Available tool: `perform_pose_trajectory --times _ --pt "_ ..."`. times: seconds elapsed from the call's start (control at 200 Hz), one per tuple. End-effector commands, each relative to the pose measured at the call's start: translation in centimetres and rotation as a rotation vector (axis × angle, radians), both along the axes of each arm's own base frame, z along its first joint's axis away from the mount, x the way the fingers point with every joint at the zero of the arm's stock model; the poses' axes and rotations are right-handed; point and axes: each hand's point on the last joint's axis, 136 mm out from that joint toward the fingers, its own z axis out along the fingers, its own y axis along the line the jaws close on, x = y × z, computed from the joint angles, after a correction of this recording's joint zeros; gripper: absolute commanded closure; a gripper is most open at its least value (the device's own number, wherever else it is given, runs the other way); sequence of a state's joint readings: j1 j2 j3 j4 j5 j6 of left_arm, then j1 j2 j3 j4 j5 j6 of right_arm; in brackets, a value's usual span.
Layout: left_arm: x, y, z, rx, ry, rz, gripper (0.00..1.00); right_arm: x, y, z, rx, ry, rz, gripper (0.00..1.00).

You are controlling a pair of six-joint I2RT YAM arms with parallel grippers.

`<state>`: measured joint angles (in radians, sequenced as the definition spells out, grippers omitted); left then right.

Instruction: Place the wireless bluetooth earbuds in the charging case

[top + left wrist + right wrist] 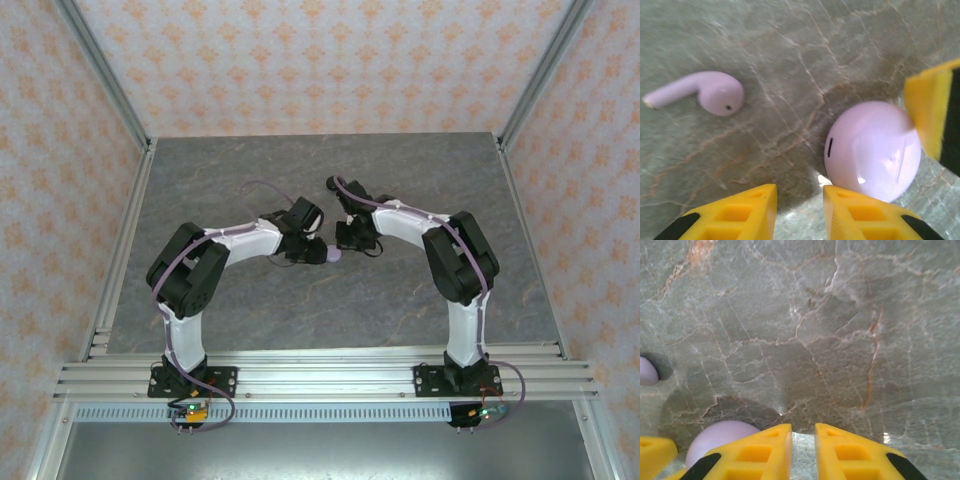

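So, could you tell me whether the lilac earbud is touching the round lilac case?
Apart. The left wrist view shows bare table between the lilac earbud and the lilac case.

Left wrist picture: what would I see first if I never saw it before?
Probably the shiny pale lilac round case, sitting closed on the grey marbled table with yellow end effector fingers crowding it. Next comes the little lilac earbud, lying on its side to the left, apart from the case.
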<state>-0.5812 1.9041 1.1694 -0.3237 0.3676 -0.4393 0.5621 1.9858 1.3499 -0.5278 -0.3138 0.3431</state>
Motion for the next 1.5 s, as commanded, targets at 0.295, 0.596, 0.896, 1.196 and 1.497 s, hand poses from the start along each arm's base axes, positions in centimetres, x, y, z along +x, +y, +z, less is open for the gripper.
perform_pose_trajectory --times 0.295,0.596,0.896,1.196,1.497 --pt "-3.4 -3.3 -0.5 -0.075 0.065 -0.138 0.67 1.1 -1.4 -0.1 -0.139 -0.013 0.025 0.77" --pt "-2.6 -2.3 2.5 -0.056 -0.013 -0.125 0.6 1.6 -2.5 2.5 -0.048 -0.05 -0.056 0.71" --pt "0.4 -0.6 4.5 -0.072 -0.053 -0.066 0.59 -1.0 -3.9 3.6 -0.001 -0.036 -0.058 0.7" --pt "3.4 -0.4 2.5 -0.031 -0.025 -0.035 0.74 -4.2 -2.6 2.5 0.071 0.025 -0.014 0.81" --pt "4.6 -1.0 0.6 -0.003 0.015 -0.045 0.77 -4.7 -1.6 1.0 0.07 0.05 0.011 0.83"
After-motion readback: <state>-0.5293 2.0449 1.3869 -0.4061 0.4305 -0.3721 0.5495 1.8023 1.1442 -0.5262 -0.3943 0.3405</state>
